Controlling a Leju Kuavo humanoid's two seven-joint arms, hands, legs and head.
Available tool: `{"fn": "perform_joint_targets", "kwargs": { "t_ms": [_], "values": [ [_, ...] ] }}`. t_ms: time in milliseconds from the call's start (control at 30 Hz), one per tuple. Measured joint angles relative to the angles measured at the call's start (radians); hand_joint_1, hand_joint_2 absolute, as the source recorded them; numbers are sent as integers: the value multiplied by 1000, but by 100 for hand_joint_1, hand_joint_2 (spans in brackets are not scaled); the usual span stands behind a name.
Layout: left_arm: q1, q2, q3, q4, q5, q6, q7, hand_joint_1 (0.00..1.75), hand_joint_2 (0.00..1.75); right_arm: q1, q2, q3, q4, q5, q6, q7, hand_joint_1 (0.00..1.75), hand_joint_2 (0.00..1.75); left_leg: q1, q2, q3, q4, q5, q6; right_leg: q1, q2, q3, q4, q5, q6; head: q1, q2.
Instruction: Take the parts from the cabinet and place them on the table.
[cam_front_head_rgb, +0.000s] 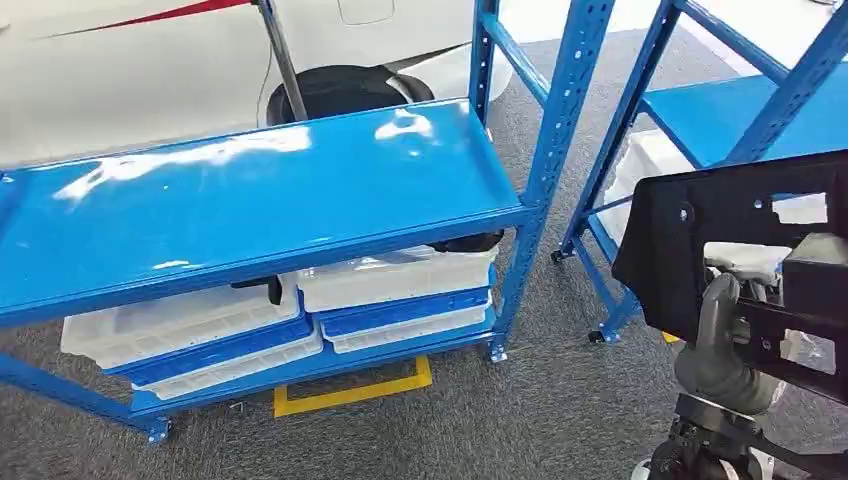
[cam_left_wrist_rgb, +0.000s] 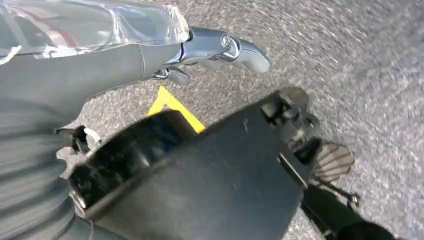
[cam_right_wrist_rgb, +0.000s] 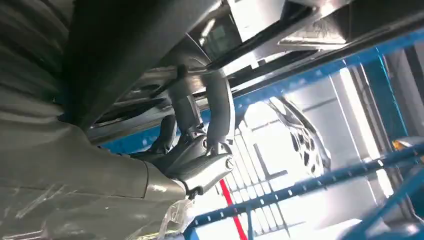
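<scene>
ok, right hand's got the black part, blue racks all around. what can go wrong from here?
1. The black part is wide and sticks out well past the right hand, so it could snag the blue rack upright in a turn.
2. The hand grips it near one edge, so it may tilt or slip.
3. The part blocks part of the head view.

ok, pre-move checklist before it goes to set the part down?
1. Black part in right hand: ok, held up at the robot's right.
2. Fingers wrapped on the part's edge: ok in the right wrist view.
3. Left hand free: ok, hanging over the carpet, holding nothing.
4. Blue shelf top bare: ok.
5. Grip firmness: cannot tell.
6. Destination table located: cannot tell.
</scene>
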Motion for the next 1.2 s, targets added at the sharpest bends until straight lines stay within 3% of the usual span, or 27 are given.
{"fn": "perform_joint_targets", "kwargs": {
  "t_ms": [33, 100, 133, 167, 200, 267, 300, 333, 367, 433, 467, 500, 533, 567, 633, 667, 700, 767, 800, 833, 867, 967, 1033, 1067, 1133, 1167, 1200],
  "values": [
    [0, 0, -2, 0, 0, 0, 0, 0, 175, 0, 0, -2, 0, -1, 0, 0, 175, 175, 0, -30, -31, 74, -51, -1, -1, 8, -5, 0, 5, -8, 0, 0],
    [6, 1, -4, 0, 1, 0, 1, 0, 175, 2, 0, -4, 0, -1, -2, -2, 175, 175, 0, -44, -109, 255, -136, -1, 2, 31, -14, 1, 11, -15, 0, 0],
    [9, 1, -4, 0, 5, 0, -1, 0, 175, 6, 0, -4, 0, -1, -3, -3, 175, 175, -1, -47, -137, 321, -156, 1, 4, 44, -17, 1, 14, -16, 0, 0],
    [6, 1, -4, 0, 4, 0, -1, 0, 175, 11, 0, -5, 0, -1, -4, -4, 175, 175, -2, -47, -142, 334, -148, 3, 5, 57, -19, 1, 17, -15, 0, 0],
    [4, 1, -5, 0, 4, 0, 0, 0, 175, 15, 0, -7, 0, -2, -4, -4, 175, 175, -2, -48, -120, 291, -118, 8, 7, 72, -19, 1, 19, -13, 0, 0],
    [8, 1, -6, 0, 4, 0, 1, 0, 175, 17, 0, -10, 0, -2, -7, -8, 175, 175, -6, -67, -29, 111, -31, 24, 9, 101, -19, 1, 24, -9, 0, 0],
    [10, 3, -6, 0, 5, 0, 2, 0, 175, 18, 0, -12, 0, -2, -8, -10, 175, 175, -7, -109, 19, 13, 5, 36, 7, 112, -20, 1, 27, -7, 0, 0],
    [10, 5, -7, 0, 6, 0, 1, 0, 175, 19, 0, -14, 0, -2, -8, -12, 175, 175, -9, -130, 32, -27, 3, 41, 17, 124, -27, 7, 28, -2, -1, 0],
    [8, 4, -7, 0, 6, 0, 0, 0, 175, 21, 0, -18, 0, -2, -10, -13, 175, 175, -9, -112, 29, -28, 7, 28, 15, 139, -33, 7, 31, 1, 1, 0],
    [9, 4, -8, 0, 8, 0, -7, 0, 175, 26, 1, -19, 0, -3, -11, -16, 175, 175, -15, -96, 29, -28, 10, 30, 8, 158, -41, 4, 40, 12, 1, 0],
    [9, 3, -8, 0, 11, 0, -12, 0, 175, 27, 1, -20, 0, -3, -11, -18, 175, 175, -5, -81, 27, -35, 17, 37, 7, 169, -44, 8, 42, 15, 0, 0],
    [7, 3, -8, 0, 14, 0, -14, 0, 175, 30, 1, -22, 0, -3, -13, -18, 175, 175, -4, -71, 26, -34, 21, 39, 9, 120, -51, 28, 23, 19, -1, 0],
    [7, 3, -8, 0, 16, 1, -15, 0, 175, 28, 1, -24, 0, -2, -13, -21, 175, 175, -4, -61, 24, -34, 23, 43, 11, 72, -73, 79, -18, 27, 5, 0],
    [9, 3, -9, 0, 18, 0, -16, 0, 175, 26, 1, -24, 0, -2, -13, -21, 175, 175, -5, -49, 21, -34, 24, 46, 7, 48, -112, 169, -72, 35, 4, 0],
    [13, 3, -9, 0, 20, 0, -16, 0, 175, 29, 1, -24, 0, -3, -13, -23, 175, 175, -4, -24, 15, -34, 26, 47, 0, 37, -181, 332, -142, 45, 5, 0],
    [15, 3, -9, 0, 20, 0, -16, 0, 175, 30, 1, -25, 0, -3, -13, -24, 175, 175, -2, -11, 13, -33, 26, 46, -5, 35, -190, 358, -143, 48, 5, 0],
    [14, 3, -9, 0, 19, 0, -16, 0, 175, 31, 1, -26, 0, -3, -12, -24, 175, 175, -1, -1, 12, -33, 27, 44, -10, 32, -172, 329, -124, 52, 5, 0],
    [12, 2, -9, 0, 18, 0, -16, 0, 175, 31, 1, -26, 0, -3, -12, -26, 175, 175, 5, 17, 14, -31, 26, 38, -17, 15, -68, 157, -46, 60, 5, 0],
    [10, 2, -9, 0, 18, 0, -16, 0, 175, 31, 1, -26, 0, -3, -11, -28, 175, 175, 5, 26, 17, -28, 24, 30, -19, -20, -6, 52, -12, 64, 5, 0],
    [10, 4, -9, 0, 18, 0, -16, 0, 175, 29, 1, -27, 0, -3, -11, -29, 175, 175, -3, 30, 16, -24, 18, 20, -11, -45, 12, 12, -19, 60, 7, 0],
    [10, 4, -10, 0, 18, 0, -16, 0, 175, 29, 2, -27, 0, -2, -12, -31, 175, 175, -2, 33, 16, -24, 19, 15, -11, -29, 8, 13, -13, 43, 2, 0],
    [9, 4, -10, 0, 19, 0, -16, 0, 175, 34, 2, -31, 0, 4, -14, -38, 175, 175, 3, 61, 20, -28, 22, -3, -3, -3, -4, 14, -10, 16, 0, 0],
    [9, 4, -10, 0, 19, 0, -17, 0, 175, 33, 4, -34, -2, 15, -19, -46, 175, 175, 9, -5, -3, 30, -30, -10, -9, 14, -8, 12, -2, 3, 0, 0],
    [10, 4, -10, 0, 19, 0, -16, 0, 175, 33, 5, -34, -2, 24, -25, -49, 175, 175, 8, -26, -41, 115, -79, -11, -9, 22, -11, 12, 0, -1, -1, 0],
    [15, 4, -10, 0, 21, 0, -17, 0, 175, 35, 6, -35, -3, 49, -45, -58, 175, 175, 7, -44, -121, 290, -151, -10, -4, 45, -17, 12, 3, -7, -1, 0],
    [12, 4, -10, 0, 19, -3, -20, 0, 175, 38, 7, -35, -3, 64, -57, -62, 175, 175, 5, -47, -142, 334, -157, -8, 0, 52, -18, 12, 5, -9, -1, 0],
    [9, 4, -11, 0, 18, -4, -20, 0, 175, 40, 8, -35, -3, 76, -66, -63, 175, 175, 1, -47, -137, 320, -137, -2, 4, 67, -18, 12, 5, -9, -1, 0]
  ]
}}
